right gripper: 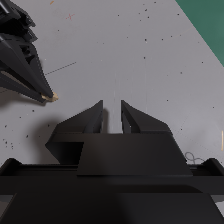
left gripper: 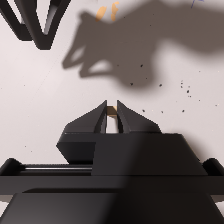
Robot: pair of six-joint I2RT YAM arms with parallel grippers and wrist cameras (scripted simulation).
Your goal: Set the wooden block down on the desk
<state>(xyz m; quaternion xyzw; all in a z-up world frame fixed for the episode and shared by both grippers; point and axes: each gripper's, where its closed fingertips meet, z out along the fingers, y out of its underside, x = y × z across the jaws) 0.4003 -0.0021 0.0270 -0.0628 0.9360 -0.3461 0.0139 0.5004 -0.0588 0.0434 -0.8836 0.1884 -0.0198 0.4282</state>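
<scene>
A small light wooden block is pinched between the fingertips of my left gripper, above the pale speckled desk. In the right wrist view the same block sticks out from the left gripper's tips at the left, close to the desk surface; whether it touches the desk I cannot tell. My right gripper is open and empty, just right of the block. Its fingers also show at the top left of the left wrist view.
The grey desk has dark specks, a red cross mark and a thin dark line. Its edge runs diagonally at the upper right, with green floor beyond. Orange marks lie far ahead in the left wrist view.
</scene>
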